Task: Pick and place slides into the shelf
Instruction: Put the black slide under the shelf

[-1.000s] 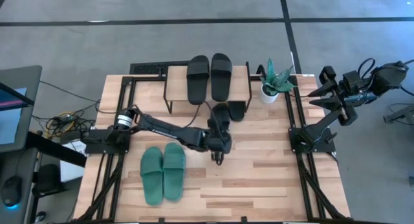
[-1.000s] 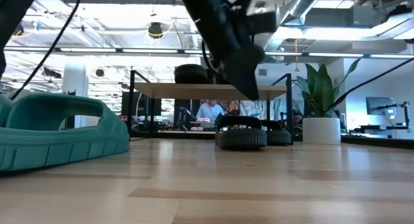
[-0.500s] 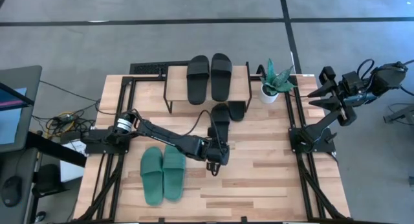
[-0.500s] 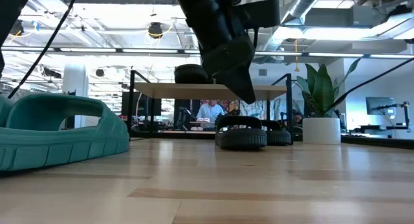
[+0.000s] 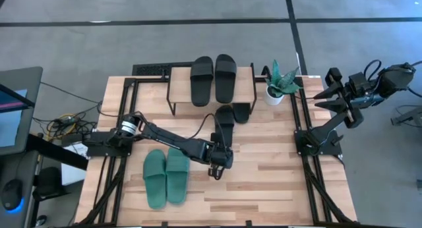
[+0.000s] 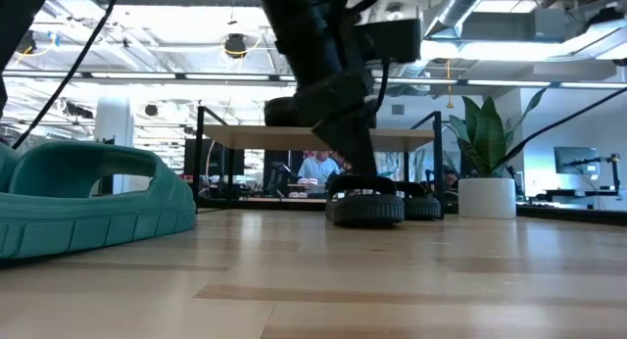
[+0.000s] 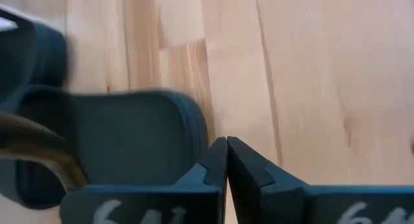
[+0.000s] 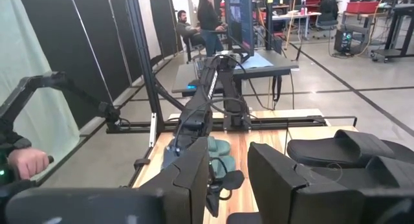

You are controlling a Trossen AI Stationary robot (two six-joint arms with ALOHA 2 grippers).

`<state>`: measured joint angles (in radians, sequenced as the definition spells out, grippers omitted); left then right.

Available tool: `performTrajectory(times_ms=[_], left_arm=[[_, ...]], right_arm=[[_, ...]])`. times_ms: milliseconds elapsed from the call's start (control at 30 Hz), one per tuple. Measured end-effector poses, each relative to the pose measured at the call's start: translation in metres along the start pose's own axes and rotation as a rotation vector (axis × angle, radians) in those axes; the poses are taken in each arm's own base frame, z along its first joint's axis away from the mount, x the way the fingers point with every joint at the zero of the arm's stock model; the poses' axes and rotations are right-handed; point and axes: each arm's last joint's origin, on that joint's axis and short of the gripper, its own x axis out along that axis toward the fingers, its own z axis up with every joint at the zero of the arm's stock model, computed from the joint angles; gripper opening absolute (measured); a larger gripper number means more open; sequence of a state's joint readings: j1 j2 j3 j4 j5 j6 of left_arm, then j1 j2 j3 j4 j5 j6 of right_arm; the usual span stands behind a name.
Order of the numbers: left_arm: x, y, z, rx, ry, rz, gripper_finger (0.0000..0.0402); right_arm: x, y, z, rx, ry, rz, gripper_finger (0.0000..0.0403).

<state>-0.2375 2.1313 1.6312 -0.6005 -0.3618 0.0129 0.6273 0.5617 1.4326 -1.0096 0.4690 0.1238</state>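
Note:
The shelf stands at the table's far side with a black pair of slides lying flat on its plank. On the table just in front of it lies a black slide; its mate reaches partly under the shelf. A green pair lies side by side at the near left. My left gripper hangs shut above the wood, pointing down, just off the near end of the black slide. My right gripper waits open beyond the table's right edge.
A potted plant stands beside the shelf at the far right. Black frame rails run along the table's sides. Bare wood lies to the near right. People are in the room behind, and a hand shows past the table.
My left gripper has drawn back from the black slide toward the table's near edge and a little to the left, and its fingers have shut on nothing. The slides have stayed where they were.

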Motion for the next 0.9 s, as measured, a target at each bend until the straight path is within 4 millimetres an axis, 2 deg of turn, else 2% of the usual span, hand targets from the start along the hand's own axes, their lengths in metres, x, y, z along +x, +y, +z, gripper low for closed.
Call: performTrajectory(times_ms=[100, 233, 433, 900], left_arm=[[0.010, -0.001, 0.001, -0.015, -0.013, -0.029, 0.0000], [0.026, -0.005, -0.006, -0.010, 0.040, -0.025, 0.0000], [0.027, -0.003, -0.007, -0.023, 0.040, 0.022, 0.0000], [0.037, 0.026, -0.009, -0.072, 0.061, 0.053, 0.0000]], right_arm=[[0.000, 0.000, 0.000, 0.000, 0.000, -0.001, 0.0098], [0.000, 0.000, 0.000, 0.000, 0.000, 0.000, 0.0098], [0.000, 0.000, 0.000, 0.000, 0.000, -0.001, 0.0098], [0.000, 0.000, -0.001, -0.005, 0.007, -0.004, 0.0098]])
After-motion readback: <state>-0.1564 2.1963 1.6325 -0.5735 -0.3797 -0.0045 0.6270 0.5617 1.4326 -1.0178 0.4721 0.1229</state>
